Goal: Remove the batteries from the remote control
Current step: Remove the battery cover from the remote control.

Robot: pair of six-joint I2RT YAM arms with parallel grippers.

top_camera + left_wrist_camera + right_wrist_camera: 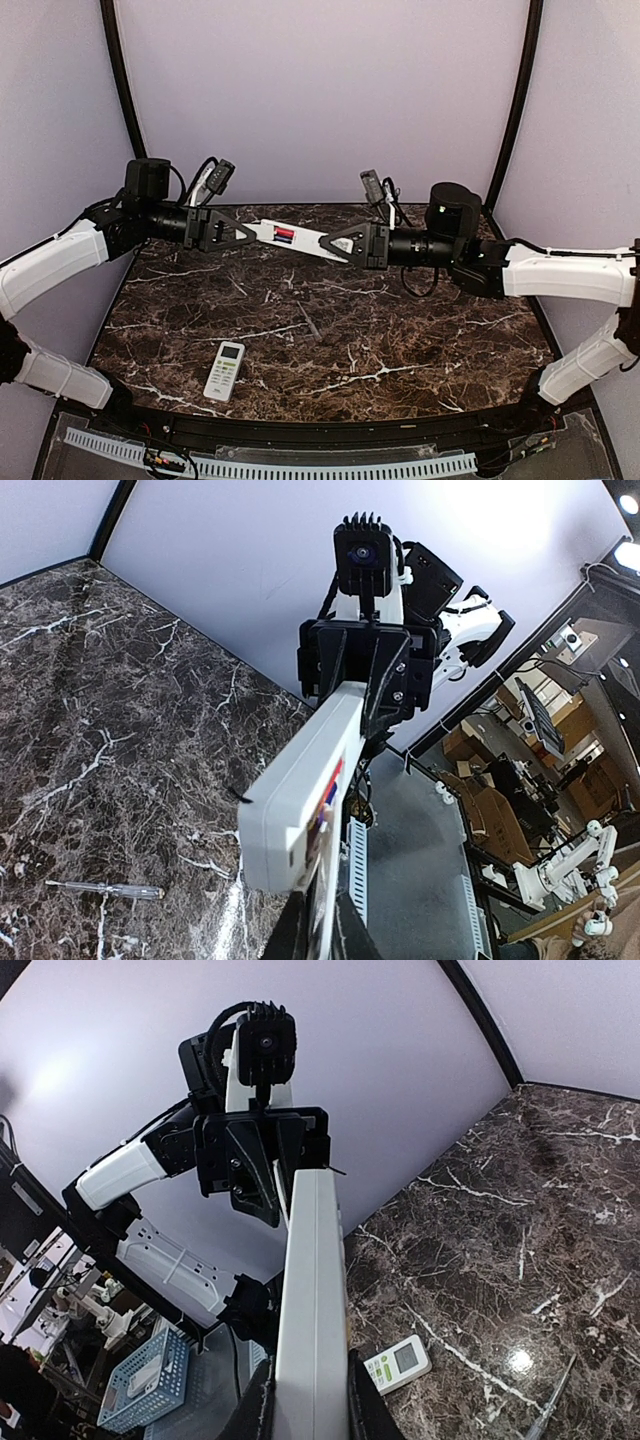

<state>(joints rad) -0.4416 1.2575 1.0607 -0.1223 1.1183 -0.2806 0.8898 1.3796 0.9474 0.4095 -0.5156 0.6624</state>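
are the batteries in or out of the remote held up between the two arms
In: red and dark batteries show in the uncovered bay of the remote, seen from the top view.

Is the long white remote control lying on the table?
No, the long white remote control hangs aloft between the left pincer and right pincer.

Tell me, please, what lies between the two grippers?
The held white remote spans from the left gripper to the right gripper, its batteries exposed midway; the top view shows it.
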